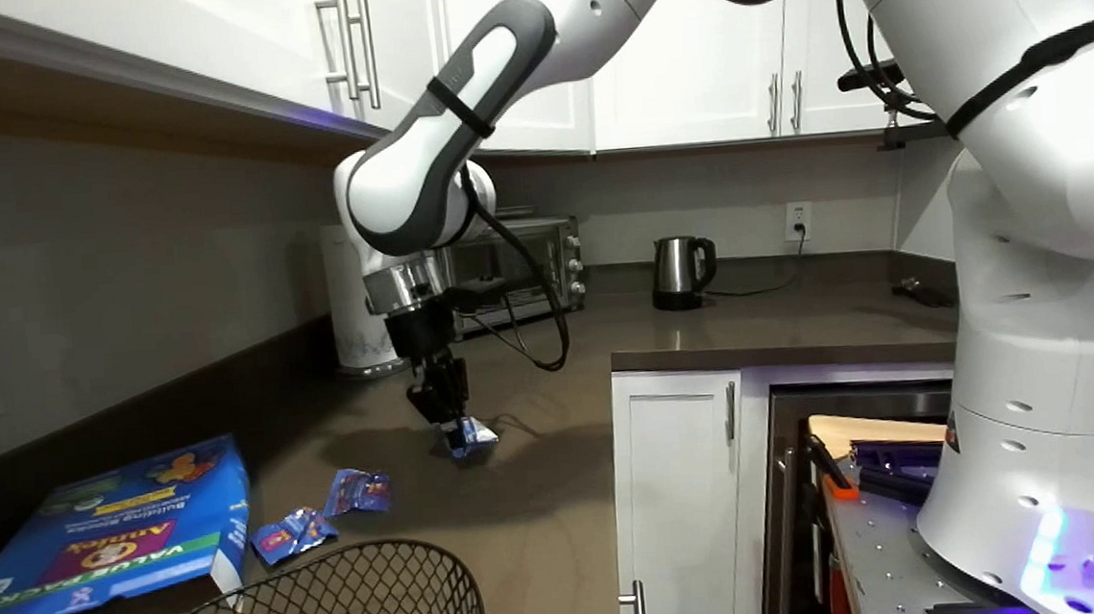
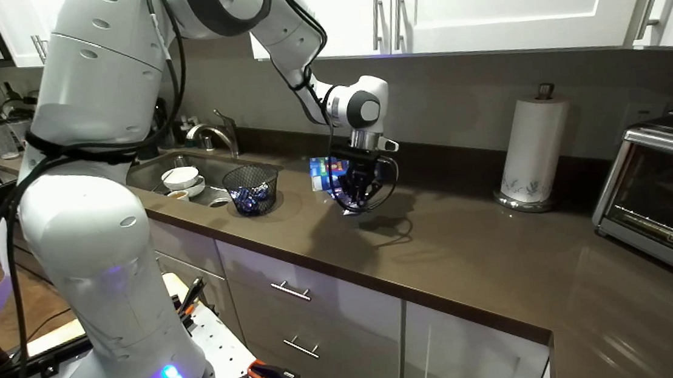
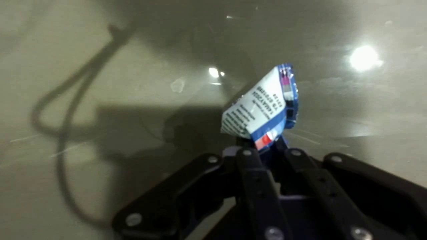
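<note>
Jaws gripping packet point(image 3: 262, 108), pinched end hidden

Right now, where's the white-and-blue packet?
In the wrist view, the packet is just right of centre, pinched by the gripper. In an exterior view, it's right of the blue box.

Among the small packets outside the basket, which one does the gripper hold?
The packet farthest from the blue box, its white printed side showing: the gripper is closed on it. The other two packets lie near the box.
</note>
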